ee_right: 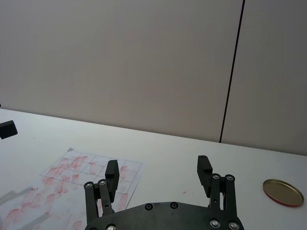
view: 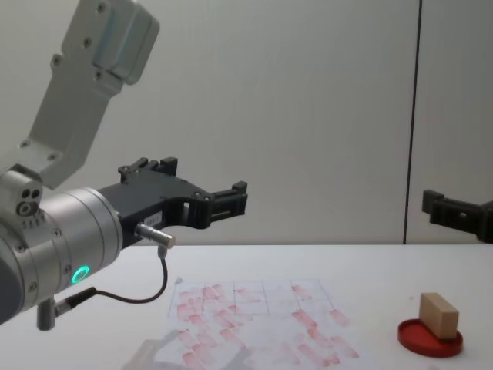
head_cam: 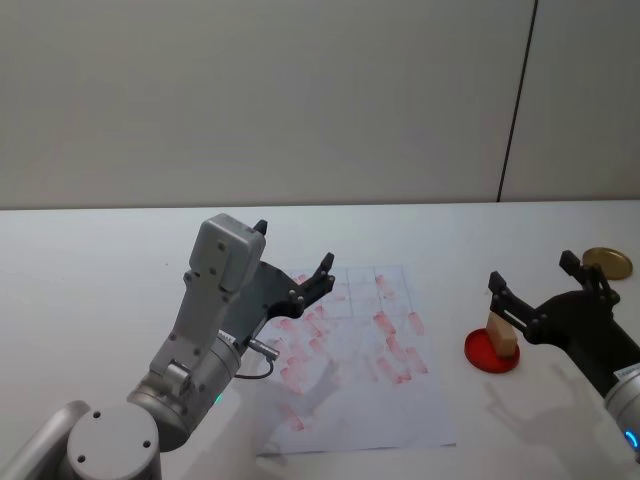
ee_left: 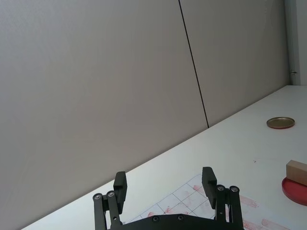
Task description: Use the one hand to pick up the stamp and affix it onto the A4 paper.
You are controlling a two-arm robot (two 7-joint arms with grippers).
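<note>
The stamp (head_cam: 503, 335), a small tan wooden block, stands on a round red ink pad (head_cam: 490, 354) at the table's right, also seen from the chest (view: 437, 314). The A4 paper (head_cam: 362, 345), gridded and covered in pinkish-red marks, lies flat at the middle. My right gripper (head_cam: 532, 272) hovers open above the stamp, well clear of it in the chest view (view: 434, 204), with nothing between its fingers (ee_right: 204, 165). My left gripper (head_cam: 294, 248) (view: 231, 196) hangs open over the paper's left part, high above the sheet.
A gold round lid (head_cam: 606, 262) lies at the far right of the white table (head_cam: 90, 260). A grey wall with a dark vertical seam stands behind. My left arm's cable and connector (view: 158, 239) hang above the paper's left edge.
</note>
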